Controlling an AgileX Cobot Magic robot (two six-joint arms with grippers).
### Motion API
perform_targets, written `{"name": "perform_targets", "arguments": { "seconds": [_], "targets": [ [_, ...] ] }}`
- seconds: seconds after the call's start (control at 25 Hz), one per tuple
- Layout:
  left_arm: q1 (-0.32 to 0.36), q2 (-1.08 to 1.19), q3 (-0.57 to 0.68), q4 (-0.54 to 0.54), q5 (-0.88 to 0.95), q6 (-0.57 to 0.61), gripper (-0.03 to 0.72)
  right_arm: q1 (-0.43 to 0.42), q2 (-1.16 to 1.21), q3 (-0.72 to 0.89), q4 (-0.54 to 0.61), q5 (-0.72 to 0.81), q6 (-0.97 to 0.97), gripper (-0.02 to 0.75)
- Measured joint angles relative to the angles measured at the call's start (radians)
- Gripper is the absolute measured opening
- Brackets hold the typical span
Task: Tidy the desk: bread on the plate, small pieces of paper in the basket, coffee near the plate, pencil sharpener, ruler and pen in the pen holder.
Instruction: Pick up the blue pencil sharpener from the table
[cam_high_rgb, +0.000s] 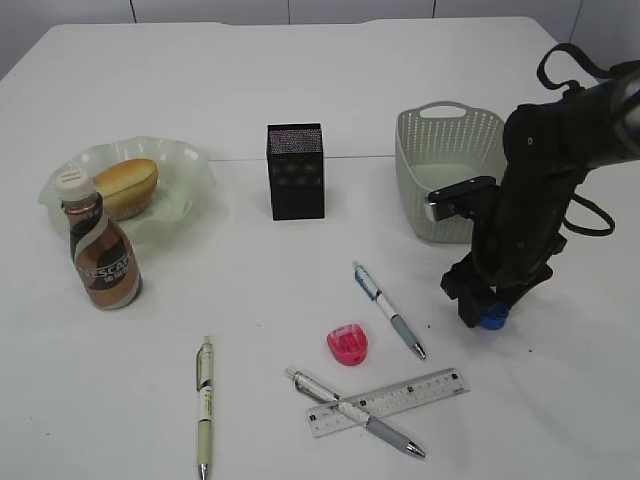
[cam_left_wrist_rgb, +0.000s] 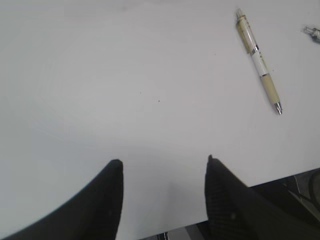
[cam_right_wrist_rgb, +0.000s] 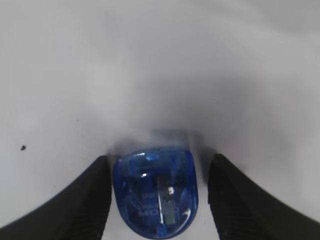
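right gripper (cam_right_wrist_rgb: 155, 200) down on the desk (cam_high_rgb: 300, 60), jaws open around a blue pencil sharpener (cam_right_wrist_rgb: 156, 192), small gaps both sides; left gripper (cam_left_wrist_rgb: 162, 200) open, empty.

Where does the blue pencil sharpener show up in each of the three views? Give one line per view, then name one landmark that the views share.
Exterior view: the blue pencil sharpener peeks out low on the right, under the right gripper.
Left wrist view: not in it.
Right wrist view: bottom centre, between the two dark fingers, a gap visible on each side.
Shared landmark: the white desk; the cream pen links the left wrist and exterior views.
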Motion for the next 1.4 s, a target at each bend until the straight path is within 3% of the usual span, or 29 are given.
{"name": "perform_targets", "arguments": {
  "seconds": [0.96,1.2,1.4],
  "targets": [
    [0.000,0.000,0.000,0.000,0.000,0.000,0.388,0.000,0.000,0.000,0.001,0.013,0.000,0.442],
    [0.000,0.000,0.000,0.000,0.000,0.000,0.388,0.000,0.000,0.000,0.001,0.013,0.000,0.349],
    [0.000,0.000,0.000,0.000,0.000,0.000,0.388,0.000,0.000,0.000,0.004,0.013,0.000,0.321]
  ]
}}
